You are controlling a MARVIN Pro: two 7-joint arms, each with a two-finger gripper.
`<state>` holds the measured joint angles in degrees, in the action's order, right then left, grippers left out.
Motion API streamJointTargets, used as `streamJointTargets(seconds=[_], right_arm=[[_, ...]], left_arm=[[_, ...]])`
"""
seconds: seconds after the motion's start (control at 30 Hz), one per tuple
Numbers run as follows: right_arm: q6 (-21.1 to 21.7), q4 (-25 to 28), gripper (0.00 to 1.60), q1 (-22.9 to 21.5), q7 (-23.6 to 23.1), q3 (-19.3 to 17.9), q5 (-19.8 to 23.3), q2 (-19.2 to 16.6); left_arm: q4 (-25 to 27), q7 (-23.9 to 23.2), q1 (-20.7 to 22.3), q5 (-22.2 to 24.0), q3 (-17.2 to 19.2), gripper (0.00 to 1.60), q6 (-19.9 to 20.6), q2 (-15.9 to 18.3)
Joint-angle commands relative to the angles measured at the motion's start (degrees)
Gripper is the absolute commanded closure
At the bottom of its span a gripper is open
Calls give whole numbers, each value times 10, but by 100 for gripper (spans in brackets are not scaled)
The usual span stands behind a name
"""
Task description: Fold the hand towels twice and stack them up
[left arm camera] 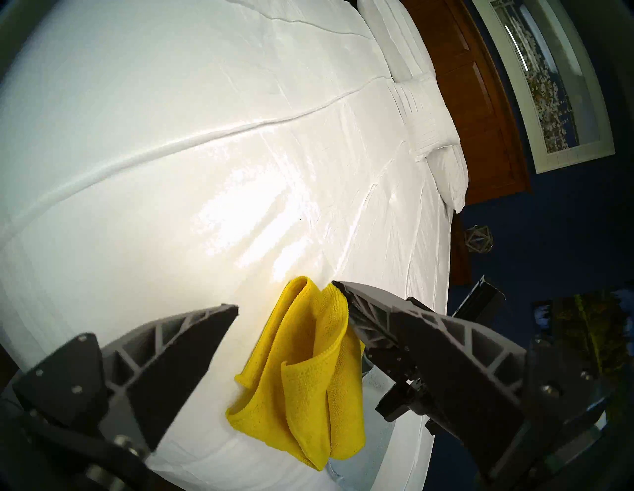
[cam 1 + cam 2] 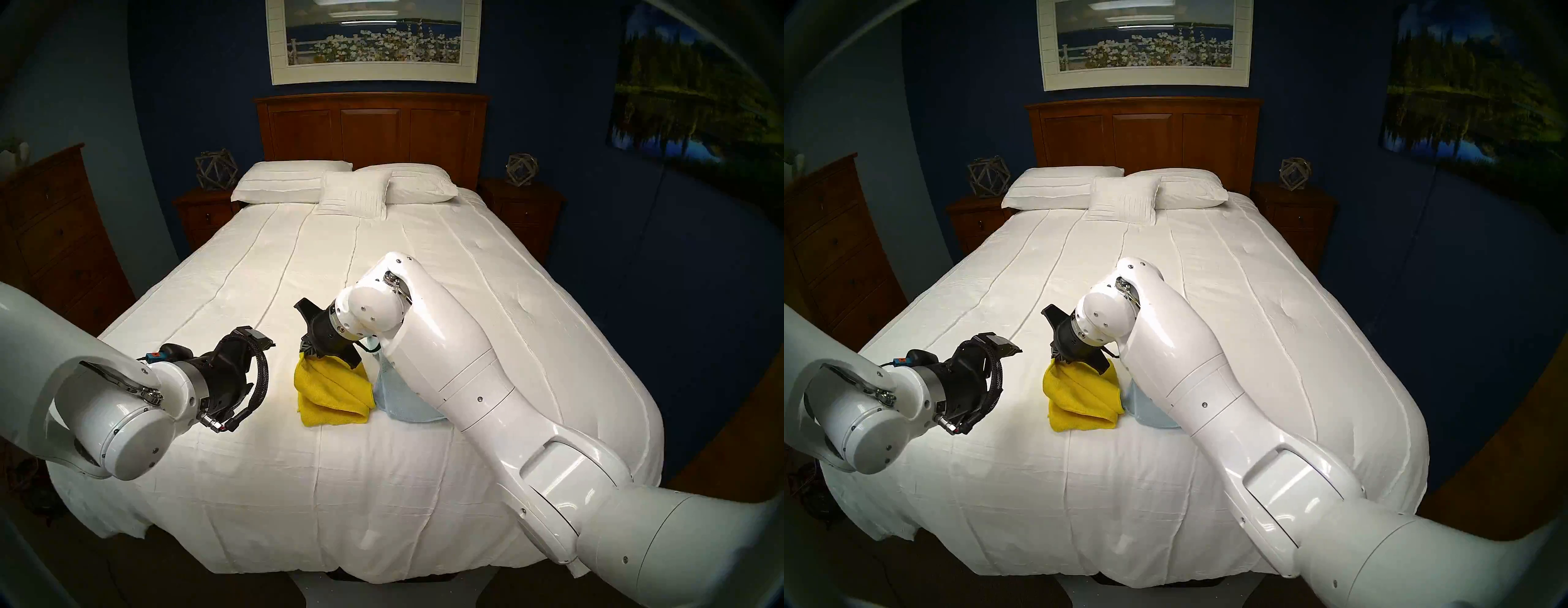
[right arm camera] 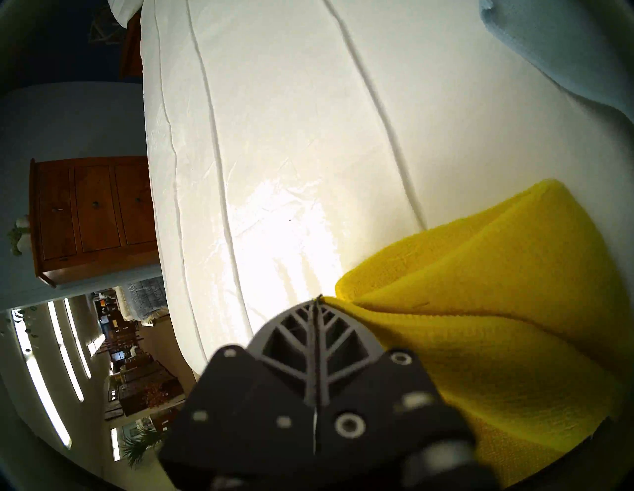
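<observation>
A bright yellow hand towel (image 2: 331,395) (image 2: 1081,395) lies loosely folded in rumpled layers on the white bedspread (image 2: 382,263). Its far left corner is lifted, and my right gripper (image 2: 307,354) (image 3: 319,298) is shut on that corner. The pale blue hand towel (image 2: 403,403) (image 2: 1144,407) lies right beside the yellow one, mostly hidden under my right forearm. My left gripper (image 2: 259,339) (image 1: 322,303) hovers open just left of the yellow towel (image 1: 308,377), holding nothing.
Three white pillows (image 2: 297,182) rest against the wooden headboard (image 2: 369,131) at the far end. Nightstands (image 2: 203,212) flank the bed, and a wooden dresser (image 2: 55,237) stands to the left. The bed's near edge drops off below the towels.
</observation>
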<state>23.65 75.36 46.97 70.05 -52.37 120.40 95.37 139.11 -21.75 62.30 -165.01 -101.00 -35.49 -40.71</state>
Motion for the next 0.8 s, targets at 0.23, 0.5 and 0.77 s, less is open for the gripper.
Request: streamJointTargets(seconds=[0.23,0.5,0.77], right_arm=[[1,72,122,31,47,12,26,-8],[3,66,119,44,35,11,24,-14],[6,60,0,36,16,1,26,-13]], left_arm=[[1,-14,11,0,2,0,3,-6],[2,-17,7,0,3,0,2,-8],[6,-18,11,0,0,0,0,-9]])
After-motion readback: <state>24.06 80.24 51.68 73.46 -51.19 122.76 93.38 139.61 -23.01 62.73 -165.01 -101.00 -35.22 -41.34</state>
